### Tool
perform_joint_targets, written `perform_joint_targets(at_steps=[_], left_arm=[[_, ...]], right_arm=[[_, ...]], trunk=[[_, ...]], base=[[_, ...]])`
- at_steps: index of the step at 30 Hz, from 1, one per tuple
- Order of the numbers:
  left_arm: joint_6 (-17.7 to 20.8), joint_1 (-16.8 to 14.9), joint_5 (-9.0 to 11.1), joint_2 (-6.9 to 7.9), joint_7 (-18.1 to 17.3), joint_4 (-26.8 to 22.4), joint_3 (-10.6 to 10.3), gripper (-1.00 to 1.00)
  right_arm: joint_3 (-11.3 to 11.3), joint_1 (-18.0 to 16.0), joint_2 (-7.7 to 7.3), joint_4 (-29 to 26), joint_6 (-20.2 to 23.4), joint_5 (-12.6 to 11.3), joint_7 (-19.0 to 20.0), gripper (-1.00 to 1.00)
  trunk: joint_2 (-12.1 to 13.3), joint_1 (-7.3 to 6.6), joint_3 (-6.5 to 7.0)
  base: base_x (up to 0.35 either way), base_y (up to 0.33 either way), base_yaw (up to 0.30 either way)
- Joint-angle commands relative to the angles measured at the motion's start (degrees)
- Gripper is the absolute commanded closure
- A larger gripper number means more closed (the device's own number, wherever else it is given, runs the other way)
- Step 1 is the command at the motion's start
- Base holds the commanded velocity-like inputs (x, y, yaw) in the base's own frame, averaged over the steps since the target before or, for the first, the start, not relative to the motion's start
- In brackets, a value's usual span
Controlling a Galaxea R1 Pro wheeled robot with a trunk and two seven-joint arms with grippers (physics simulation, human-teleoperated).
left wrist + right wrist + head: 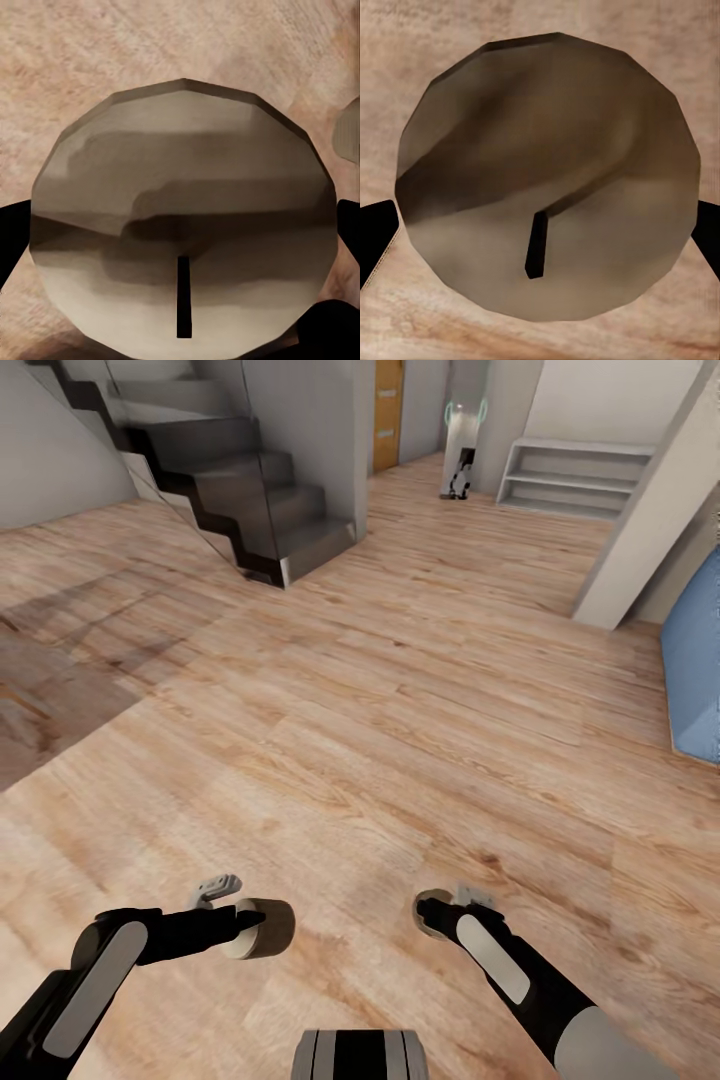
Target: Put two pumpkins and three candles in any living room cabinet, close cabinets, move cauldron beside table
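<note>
Evidently two candles are in transit, one in each gripper; the left candle (pixel 262 928) shows as a pale stubby cylinder at the tip of the left gripper (pixel 250 926), and the left wrist view shows its rounded top (pixel 184 217) with a dark wick, black fingers (pixel 11 236) pressed to either side; the right candle (pixel 547 176) sits likewise between the right gripper's (pixel 436 912) dark fingers (pixel 376 236), so both pairs are clamped on a candle. Both loads hang low over the wooden floor (pixel 400 700), just ahead of the robot's base (pixel 352 1054); beyond them, well apart, stand a dark staircase (pixel 230 480), a pale shelf unit (pixel 570 478) and, to the right of the shelf unit, a blue upholstered piece (pixel 695 660). The step in hand looks like a carry toward the cabinet; doing it well probably means a level, steady drive, both grips firm, arms tucked near the base so neither candle clips the staircase. By count: two candles, two grippers, one staircase, one shelf unit.
</note>
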Motion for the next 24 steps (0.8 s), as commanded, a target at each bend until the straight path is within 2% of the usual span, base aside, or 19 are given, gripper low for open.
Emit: perform_joint_targets(at_steps=[1,24], left_arm=[[0.1,0.0,0.4,0.01,0.5,0.0,-0.1,1.0],[-0.1,0.0,0.2,-0.04,0.9,1.6,0.6,1.0]], right_arm=[[0.2,0.0,-0.07,-0.1,0.1,-0.4,-0.4,1.0],[0.1,0.0,-0.07,-0.1,0.2,-0.4,-0.4,1.0]], trunk=[[0.0,-0.03,0.18],[0.3,-0.62,5.28]], base=[[0.0,0.0,0.0],[0.0,0.0,0.0]])
